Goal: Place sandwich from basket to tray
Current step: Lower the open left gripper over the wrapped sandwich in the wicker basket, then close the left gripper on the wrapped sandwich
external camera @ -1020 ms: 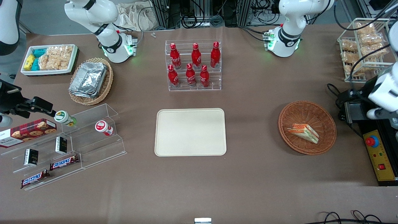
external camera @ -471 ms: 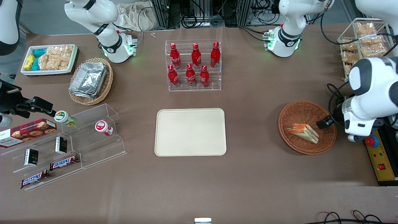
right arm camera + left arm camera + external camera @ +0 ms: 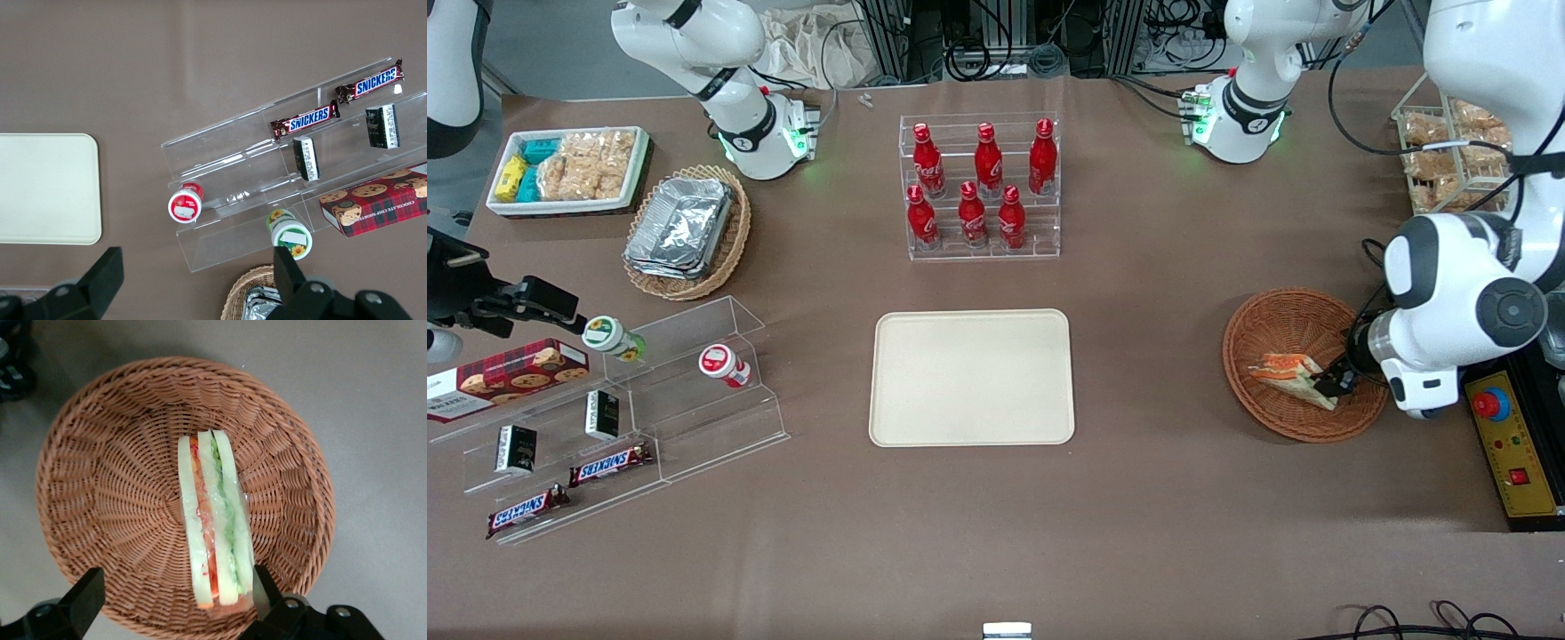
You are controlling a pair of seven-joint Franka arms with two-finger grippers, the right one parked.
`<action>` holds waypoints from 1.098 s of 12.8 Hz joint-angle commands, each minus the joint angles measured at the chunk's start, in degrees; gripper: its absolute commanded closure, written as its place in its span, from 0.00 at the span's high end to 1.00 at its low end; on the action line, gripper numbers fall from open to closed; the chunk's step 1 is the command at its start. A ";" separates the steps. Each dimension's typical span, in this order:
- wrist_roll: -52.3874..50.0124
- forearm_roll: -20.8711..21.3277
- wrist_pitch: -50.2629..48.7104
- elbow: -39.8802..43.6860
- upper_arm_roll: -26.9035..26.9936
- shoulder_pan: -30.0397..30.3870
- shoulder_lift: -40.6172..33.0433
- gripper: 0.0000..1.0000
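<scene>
The tool [image 3: 172, 600] hangs wide open over the basket [image 3: 87, 487]. The sandwich [image 3: 213, 520] lies between its fingers, long side pointing to twelve o'clock.

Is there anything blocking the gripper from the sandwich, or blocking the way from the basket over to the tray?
Nothing visible does. The gripper hangs open over the basket, one finger right beside the sandwich, with nothing between them. Only bare table lies between the basket and the tray.
</scene>
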 commanded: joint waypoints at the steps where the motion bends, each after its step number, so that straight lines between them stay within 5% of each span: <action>1: -3.71 -0.49 3.86 -1.79 -0.18 0.24 0.59 0.99; 11: -6.62 0.38 8.96 -3.72 -0.18 0.16 3.85 0.99; 13: -8.45 0.38 8.87 -3.81 -0.18 -0.11 3.77 0.73; 14: -9.68 0.38 8.53 -3.46 -0.27 -0.20 3.33 0.47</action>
